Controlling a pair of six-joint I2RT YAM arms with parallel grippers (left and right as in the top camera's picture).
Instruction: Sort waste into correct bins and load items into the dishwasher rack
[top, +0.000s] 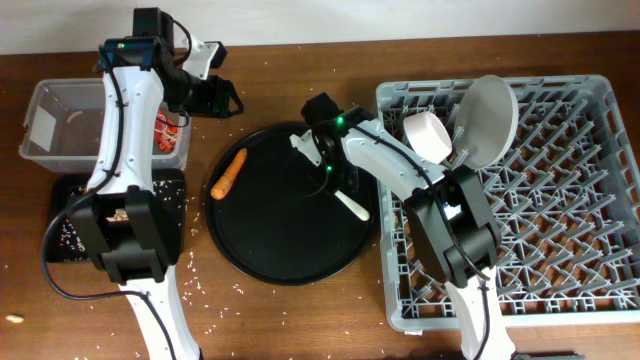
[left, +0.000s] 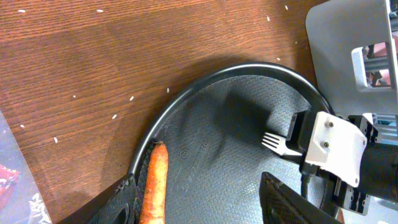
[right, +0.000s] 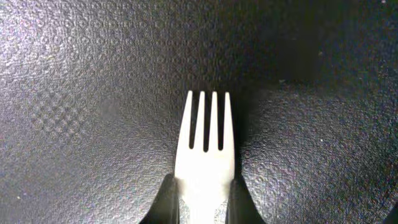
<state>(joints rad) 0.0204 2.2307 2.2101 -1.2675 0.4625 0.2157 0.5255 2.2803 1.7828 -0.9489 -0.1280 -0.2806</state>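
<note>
Seeing white plastic fork (right: 204, 143) pinched at neck by right tool (right: 204, 190). Expect light, flexy, slick; hold neck, not tines. Reading left tool (left: 199, 193) as wide open, empty.

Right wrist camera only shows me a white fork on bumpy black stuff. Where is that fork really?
Observer: The white plastic fork is over the large round black tray, right beside the dishwasher rack.
Operator: Is anything else on that tray?
Observer: One orange carrot, near its left rim.
Operator: What's in the rack?
Observer: A small white bowl and a larger pale grey-green bowl.
</note>
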